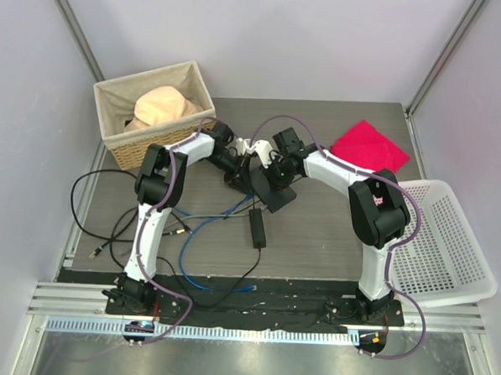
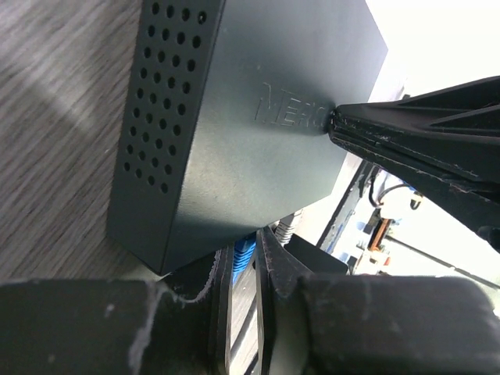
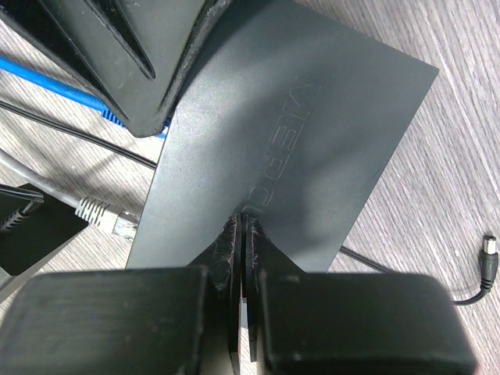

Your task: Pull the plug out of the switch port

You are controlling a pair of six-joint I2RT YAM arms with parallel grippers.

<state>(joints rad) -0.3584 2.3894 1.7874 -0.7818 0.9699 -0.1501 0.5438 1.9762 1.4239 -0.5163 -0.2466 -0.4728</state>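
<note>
Two of three steps look done, we judge: switch (image 3: 328,109) pinned, blue plug (image 3: 116,117) gripped; the pull itself is left.

Table (image 1: 315,233): grey wood-grain top, matte.

Switch sits mid-table, far side of the narrow adapter brick (image 1: 257,228); flat matte-black box, crisp edges, embossed logo on top, round vent holes down one side wall.

Right gripper (image 3: 242,226): claw pressed together, nothing between the fingers; tips bear down on the switch top by the logo; we read that as a hold-down.

Left gripper (image 2: 248,258): claw pinched on the blue plug at the socket edge; fingers are black with scuffed, frayed pad edges.

Blue plug looks still seated, though the fingers hide the port itself, so we can't confirm; ribbed boot, smooth blue cable (image 3: 47,78) trailing away over the table.

Grey plug (image 3: 105,212), pale boot with a clear tip, lies just beside the same edge; we cannot tell if it is seated.

Remaining: draw the blue plug straight out along the port axis with the box held down.
</note>
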